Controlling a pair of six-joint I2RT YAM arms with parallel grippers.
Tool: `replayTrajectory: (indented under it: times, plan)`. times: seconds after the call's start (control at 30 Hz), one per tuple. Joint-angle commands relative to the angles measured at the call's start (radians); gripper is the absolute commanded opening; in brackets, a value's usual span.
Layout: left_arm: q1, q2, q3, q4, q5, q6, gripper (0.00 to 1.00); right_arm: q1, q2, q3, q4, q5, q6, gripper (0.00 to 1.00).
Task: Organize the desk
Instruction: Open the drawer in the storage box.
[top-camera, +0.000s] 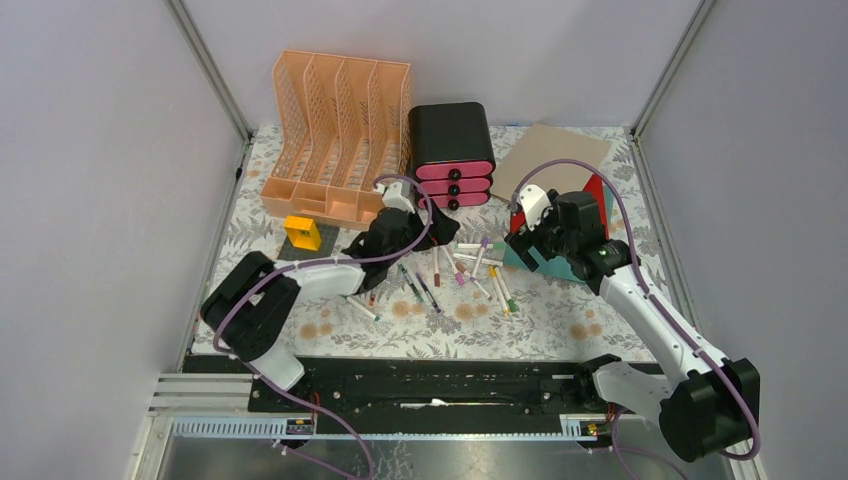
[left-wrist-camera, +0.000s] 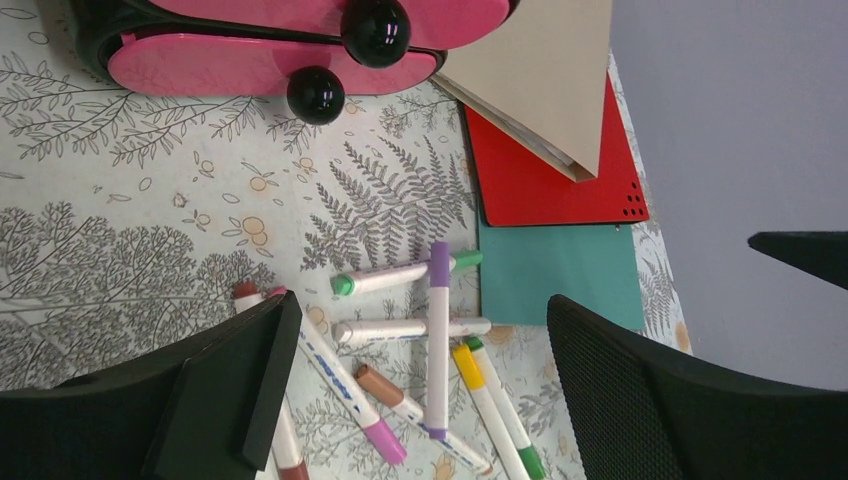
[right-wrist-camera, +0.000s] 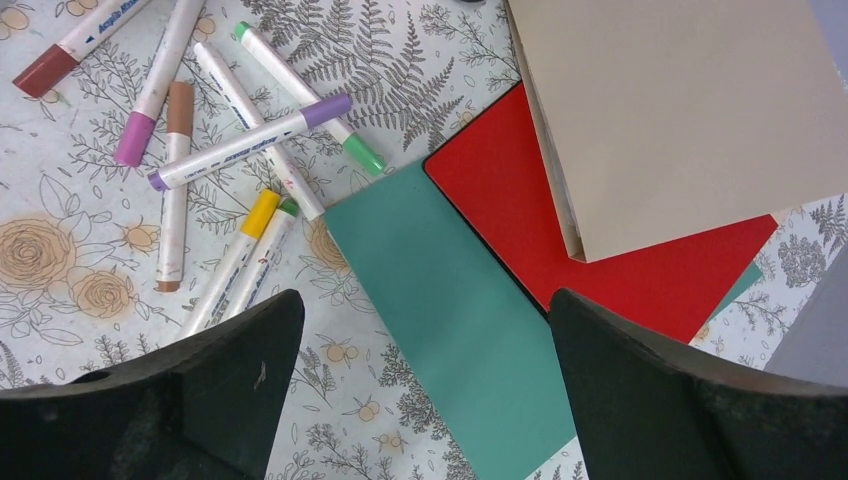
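Right wrist: your right jaws wide, empty, above teal folder (right-wrist-camera: 450, 330); left jaws wide over markers (right-wrist-camera: 250, 140). Pinch folder's near corner off the counter (right-wrist-camera: 400, 60).

- The file rack (top-camera: 335, 130) is set at the left rear of the desk (top-camera: 560, 320).
- The drawer box (top-camera: 450, 150) is placed just beside the rack, on its right.
- A small box (top-camera: 302, 233) is found just in front of the rack.
- 3 folders are stacked right of the drawer box. The topmost folder (right-wrist-camera: 680, 110) is laid furthest back, the middle folder (right-wrist-camera: 500, 170) beneath it, and the lowest folder (right-wrist-camera: 450, 310) nearest the front.
- Loose markers (left-wrist-camera: 438, 340) are scattered in front of the drawer box, left of the folders, with several crossed over one another.
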Motion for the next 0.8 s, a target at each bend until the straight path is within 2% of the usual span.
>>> replayTrajectory:
  times: [0.0, 0.3, 0.43, 0.77]
  plan:
    - [0.01, 0.083, 0.069, 0.119, -0.037, -0.049, 0.99, -0.014, 0.015, -0.001, 0.041, 0.025, 0.013, 1.0]
    - [0.069, 0.269, 0.084, 0.391, 0.012, -0.209, 0.99, -0.015, 0.024, 0.004, 0.038, 0.029, 0.016, 1.0]
    - [0.074, 0.313, 0.119, 0.405, -0.009, -0.221, 0.98, -0.015, 0.021, 0.004, 0.034, 0.037, 0.014, 1.0]
    - [0.087, 0.384, 0.204, 0.387, -0.046, -0.277, 0.84, -0.014, 0.026, 0.008, 0.03, 0.026, 0.016, 1.0]
